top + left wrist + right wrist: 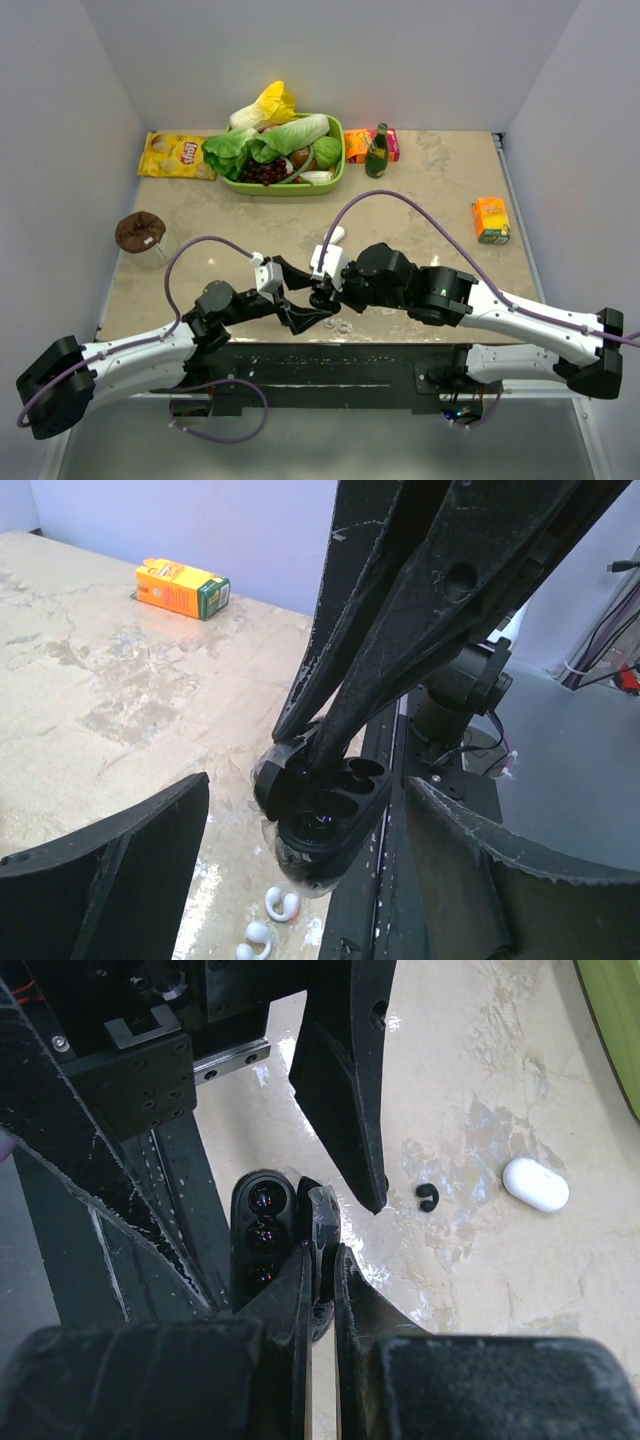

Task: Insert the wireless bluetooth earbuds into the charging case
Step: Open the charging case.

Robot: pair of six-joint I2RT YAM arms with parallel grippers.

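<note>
Two whitish pea-sized earbuds risk being knocked off the near edge: right gripper clamps the glossy black oval case, left gripper gapes

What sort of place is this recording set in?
Probably a lab robot cell: plain walls enclose the table, two arms are bolted at its edge, and grocery props like a juice box lie about.

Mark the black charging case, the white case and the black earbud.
black charging case point(262, 1222): right wrist view, its open tray of wells.
white case point(536, 1184): right wrist view, middle of its smooth top.
black earbud point(428, 1197): right wrist view, its curved body.
</note>
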